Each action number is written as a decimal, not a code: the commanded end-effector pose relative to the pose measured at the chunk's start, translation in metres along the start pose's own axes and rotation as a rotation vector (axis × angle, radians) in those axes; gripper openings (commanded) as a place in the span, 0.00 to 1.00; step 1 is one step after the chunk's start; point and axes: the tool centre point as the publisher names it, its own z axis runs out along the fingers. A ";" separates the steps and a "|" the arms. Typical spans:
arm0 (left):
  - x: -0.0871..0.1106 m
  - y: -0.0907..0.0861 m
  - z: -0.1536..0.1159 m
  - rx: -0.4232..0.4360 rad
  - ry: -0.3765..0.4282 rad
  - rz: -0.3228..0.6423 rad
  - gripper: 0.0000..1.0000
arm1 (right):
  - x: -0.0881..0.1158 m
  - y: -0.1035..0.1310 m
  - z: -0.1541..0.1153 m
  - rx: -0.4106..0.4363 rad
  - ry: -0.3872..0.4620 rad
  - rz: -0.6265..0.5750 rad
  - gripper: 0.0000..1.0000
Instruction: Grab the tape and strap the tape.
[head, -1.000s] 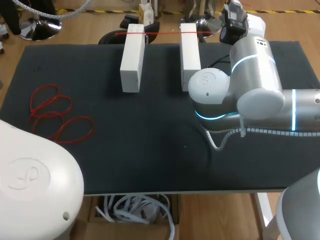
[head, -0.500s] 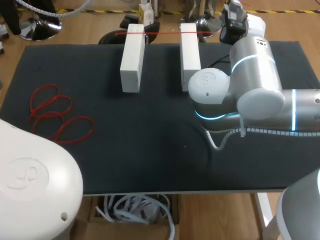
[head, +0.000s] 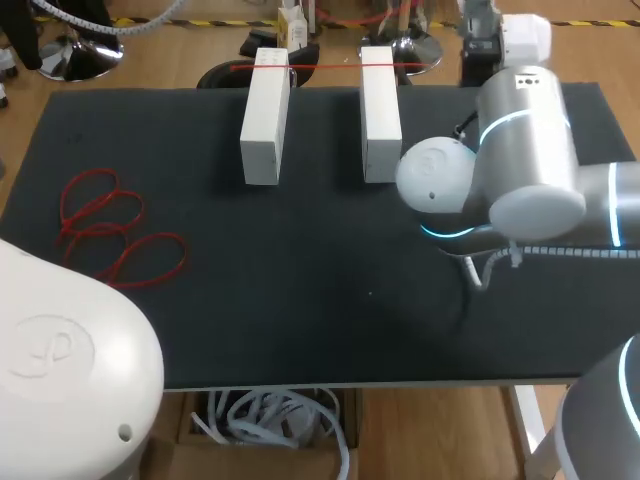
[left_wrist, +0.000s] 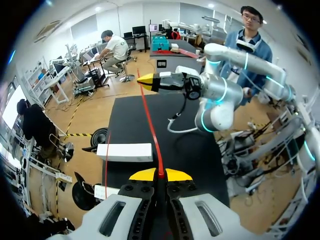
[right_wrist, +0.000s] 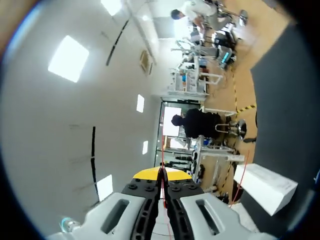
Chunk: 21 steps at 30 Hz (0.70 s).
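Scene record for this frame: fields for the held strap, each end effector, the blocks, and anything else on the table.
held strap: red strap, running between both end effectors with some sag, beyond the blocks
left end effector: shut on one end of the strap
right end effector: shut on the other end
blocks: left white block and right white block, side by side with a gap, on the table
held strap-to-block contact: none
spares: loose red straps on the table's left side
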 end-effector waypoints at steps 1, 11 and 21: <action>0.000 0.000 -0.001 -0.003 0.001 -0.001 0.00 | 0.017 -0.002 -0.003 0.032 -0.035 -0.254 0.00; 0.000 0.000 -0.001 -0.003 0.001 -0.001 0.00 | 0.020 -0.004 -0.002 0.033 -0.032 -0.292 0.00; 0.000 0.000 -0.001 -0.003 0.001 -0.001 0.00 | 0.021 -0.011 0.000 0.073 -0.053 -0.471 0.00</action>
